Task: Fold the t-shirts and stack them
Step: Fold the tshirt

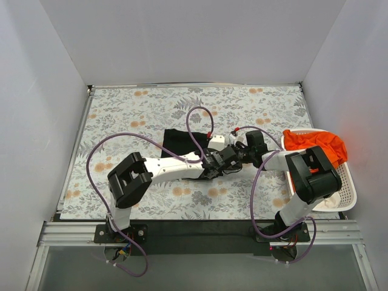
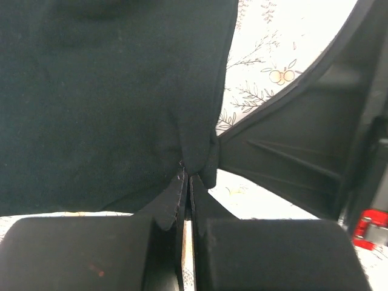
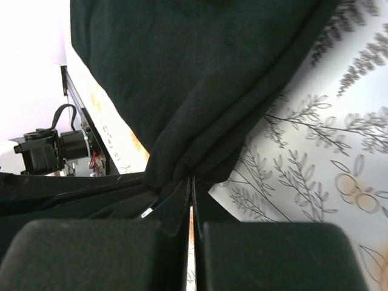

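Currently, both left gripper (image 2: 187,182) and right gripper (image 3: 193,182) pinch black t-shirt (image 1: 177,139). I expect slippage if pulls go uneven.

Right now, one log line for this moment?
left gripper: shut on black t-shirt | right gripper: shut on black t-shirt | orange t-shirt: draped over basket

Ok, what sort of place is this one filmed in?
Probably a lab test cell, not a home: plain white walls box in a floral-clothed table, two robot arms are bolted to a metal rail at its near edge, and a white basket holds an orange t-shirt.
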Available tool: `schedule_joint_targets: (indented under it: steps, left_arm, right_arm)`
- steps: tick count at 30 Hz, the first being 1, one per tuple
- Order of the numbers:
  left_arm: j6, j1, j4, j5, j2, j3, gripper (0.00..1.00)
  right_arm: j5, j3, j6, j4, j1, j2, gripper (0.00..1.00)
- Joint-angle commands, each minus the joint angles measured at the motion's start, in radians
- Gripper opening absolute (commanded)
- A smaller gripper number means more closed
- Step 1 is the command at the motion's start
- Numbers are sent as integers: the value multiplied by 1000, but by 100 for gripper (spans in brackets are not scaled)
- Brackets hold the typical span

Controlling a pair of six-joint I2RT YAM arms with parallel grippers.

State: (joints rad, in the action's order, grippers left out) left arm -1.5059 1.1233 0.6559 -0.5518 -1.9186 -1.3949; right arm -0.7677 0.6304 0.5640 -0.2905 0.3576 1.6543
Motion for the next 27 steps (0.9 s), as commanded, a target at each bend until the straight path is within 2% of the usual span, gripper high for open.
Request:
schedule_joint_targets:
  steps: [1,15,21,27]
  left_arm:
    - [-40,-13,-65,18,122,19,0]
    - [-73,-16,-136,110,144,85,0]
    - [-96,-16,-134,128,130,116,1]
    - [-88,-16,-139,139,208,99,15]
  right_arm:
    - [-30,14,25,-58,27,8,1]
    - [-22,2,89,-200,80,98,1]
    - [11,-49,80,-191,66,59,19]
    - [62,-63,31,-125,34,-17,34]
